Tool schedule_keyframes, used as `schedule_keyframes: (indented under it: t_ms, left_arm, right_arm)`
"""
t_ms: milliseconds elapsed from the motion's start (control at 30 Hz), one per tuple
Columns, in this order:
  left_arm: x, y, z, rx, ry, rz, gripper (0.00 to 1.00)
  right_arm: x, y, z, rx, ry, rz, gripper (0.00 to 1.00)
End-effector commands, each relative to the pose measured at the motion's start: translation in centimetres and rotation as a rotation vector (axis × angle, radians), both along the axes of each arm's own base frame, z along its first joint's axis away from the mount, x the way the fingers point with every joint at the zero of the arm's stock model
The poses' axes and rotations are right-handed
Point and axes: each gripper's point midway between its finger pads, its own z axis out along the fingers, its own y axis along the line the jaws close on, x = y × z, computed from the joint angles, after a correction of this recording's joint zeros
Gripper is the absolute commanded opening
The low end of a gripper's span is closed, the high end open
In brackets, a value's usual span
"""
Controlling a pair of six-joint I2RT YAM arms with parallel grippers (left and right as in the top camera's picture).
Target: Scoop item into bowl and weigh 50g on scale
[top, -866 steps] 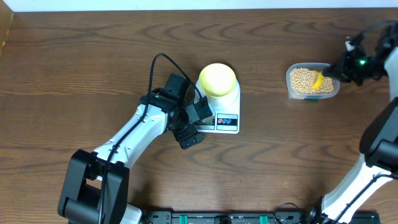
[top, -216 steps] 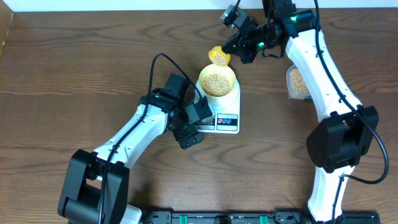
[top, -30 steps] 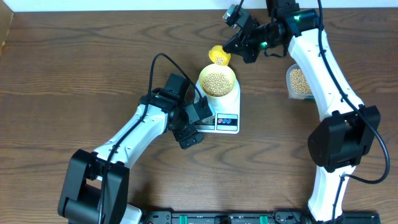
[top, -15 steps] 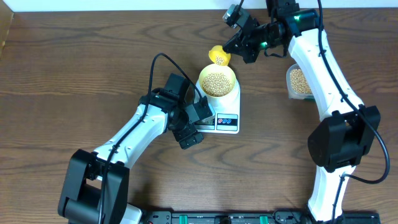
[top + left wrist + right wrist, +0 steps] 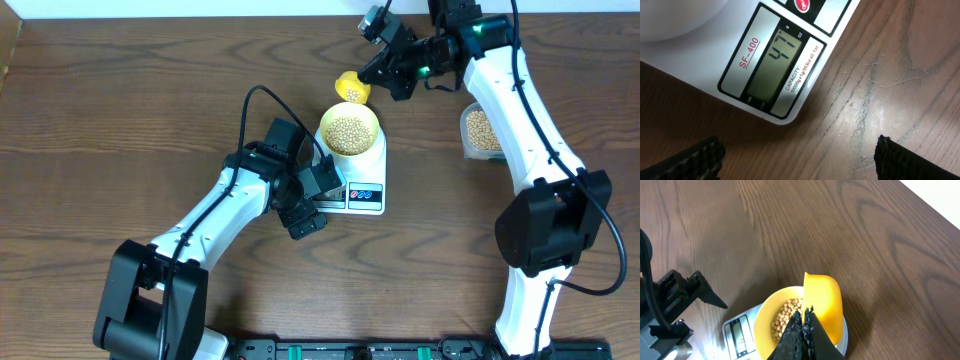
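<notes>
The pale yellow-green bowl sits on the white scale and holds a layer of tan beans. My right gripper is shut on the handle of a yellow scoop, which hangs tilted just beyond the bowl's far rim with a few beans in it. In the right wrist view the scoop overlaps the bowl. My left gripper stands open beside the scale's front left. The scale's display reads 47, and nothing is between the left gripper's fingers.
A clear tub of beans stands to the right of the scale, partly behind my right arm. The left arm's black cable loops up beside the bowl. Brown wooden table stretches to the left and in front.
Since the earliest frame the bowl has gained its beans and the right gripper has brought the scoop from the tub to the bowl. Over the last second nothing visibly moves.
</notes>
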Motion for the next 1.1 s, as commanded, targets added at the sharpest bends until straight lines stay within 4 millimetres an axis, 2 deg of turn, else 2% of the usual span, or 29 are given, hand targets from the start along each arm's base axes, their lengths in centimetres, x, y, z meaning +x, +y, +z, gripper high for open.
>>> schedule_keyframes:
  t_ms: [0,533,667,1067]
  left_arm:
    - [-0.27,0.17,-0.43,0.013,0.006,-0.017,0.98]
    - [-0.28,0.17,-0.43,0.013,0.006,-0.017,0.98]
    - [-0.27,0.18,-0.43,0.014,0.006,-0.017,0.98]
    - [-0.27,0.18,-0.43,0.014,0.006,-0.017,0.98]
  right_arm:
    - [0.09,-0.02,1.67,0.024,-0.032,-0.001,0.01]
    - [0.00,0.00,1.54,0.022,-0.008,-0.019,0.01]
    - [0.72,-0.19,1.65,0.013,-0.035,-0.039,0.01]
    - [0.73,-0.14,1.67,0.014,-0.037,-0.037,0.01]
